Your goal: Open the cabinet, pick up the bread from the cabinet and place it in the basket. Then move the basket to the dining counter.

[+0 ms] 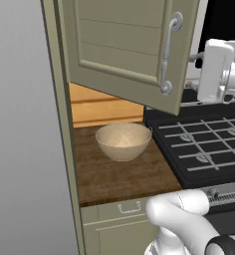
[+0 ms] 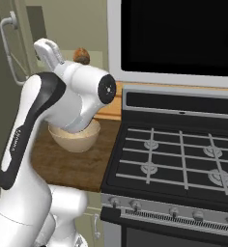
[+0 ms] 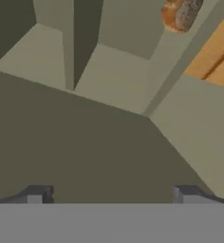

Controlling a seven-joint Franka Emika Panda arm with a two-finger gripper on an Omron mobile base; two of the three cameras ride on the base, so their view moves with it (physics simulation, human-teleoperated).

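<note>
Fingers (image 3: 38, 194) apart facing open cabinet (image 3: 114, 76) door's inner side

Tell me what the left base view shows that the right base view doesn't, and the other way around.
Left base view alone: the front of the open cabinet door and the drawer under the counter. Right base view alone: the bread on the cabinet shelf. Both share the basket on the wood countertop, the stove and the door's silver handle.

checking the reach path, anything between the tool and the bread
Nothing: in the hand view, the bread shows unblocked at the top, above the open door's inner side.
</note>
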